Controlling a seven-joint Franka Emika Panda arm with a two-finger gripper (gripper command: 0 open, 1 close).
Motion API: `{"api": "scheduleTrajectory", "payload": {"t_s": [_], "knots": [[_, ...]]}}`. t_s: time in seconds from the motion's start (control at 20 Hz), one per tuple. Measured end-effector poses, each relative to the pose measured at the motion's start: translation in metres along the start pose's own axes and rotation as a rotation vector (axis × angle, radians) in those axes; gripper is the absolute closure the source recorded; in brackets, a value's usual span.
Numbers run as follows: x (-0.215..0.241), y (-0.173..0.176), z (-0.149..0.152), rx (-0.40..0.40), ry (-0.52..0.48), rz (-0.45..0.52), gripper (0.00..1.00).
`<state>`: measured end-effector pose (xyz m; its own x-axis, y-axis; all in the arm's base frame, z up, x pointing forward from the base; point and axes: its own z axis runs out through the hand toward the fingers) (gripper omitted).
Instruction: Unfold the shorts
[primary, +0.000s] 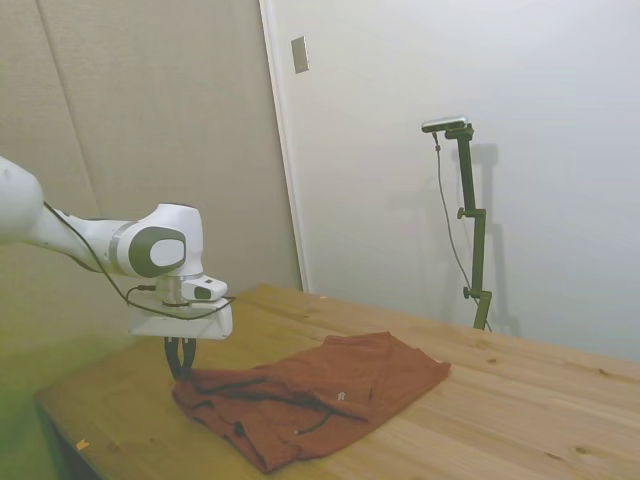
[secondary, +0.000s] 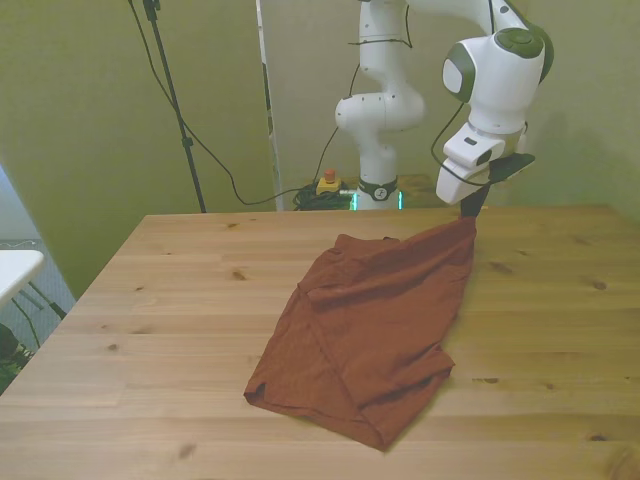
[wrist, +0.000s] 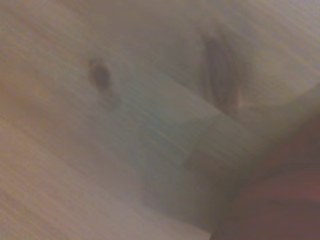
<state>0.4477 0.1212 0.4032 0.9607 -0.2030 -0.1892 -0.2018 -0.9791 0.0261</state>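
The rust-red shorts (primary: 320, 395) lie partly folded on the wooden table (primary: 520, 400), with dark pocket slits and a small tag showing in the side view. In the front view the shorts (secondary: 370, 320) spread from the table's middle toward the front view's right. My gripper (primary: 181, 368) is shut on one corner of the fabric and holds it slightly raised off the table. From the front, the gripper (secondary: 470, 218) pinches that same far corner on the front view's right. In the wrist view a blurred edge of the shorts (wrist: 280, 200) shows over the wood.
Bare wood of the table (secondary: 170, 300) surrounds the shorts on the front view's left and near edge. My own white arm base (secondary: 378, 120) stands behind the table's far edge. Cables hang along the wall there.
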Motion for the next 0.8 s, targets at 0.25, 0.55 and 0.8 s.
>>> {"api": "scheduleTrajectory", "payload": {"t_s": [0.25, 0.55, 0.8], "knots": [[-0.014, 0.003, 0.003, -0.009, 0.001, -0.02, 0.0], [-0.009, 0.034, -0.029, 0.059, 0.048, 0.067, 0.0], [0.034, 0.132, -0.087, 0.166, 0.127, 0.301, 0.0]]}}
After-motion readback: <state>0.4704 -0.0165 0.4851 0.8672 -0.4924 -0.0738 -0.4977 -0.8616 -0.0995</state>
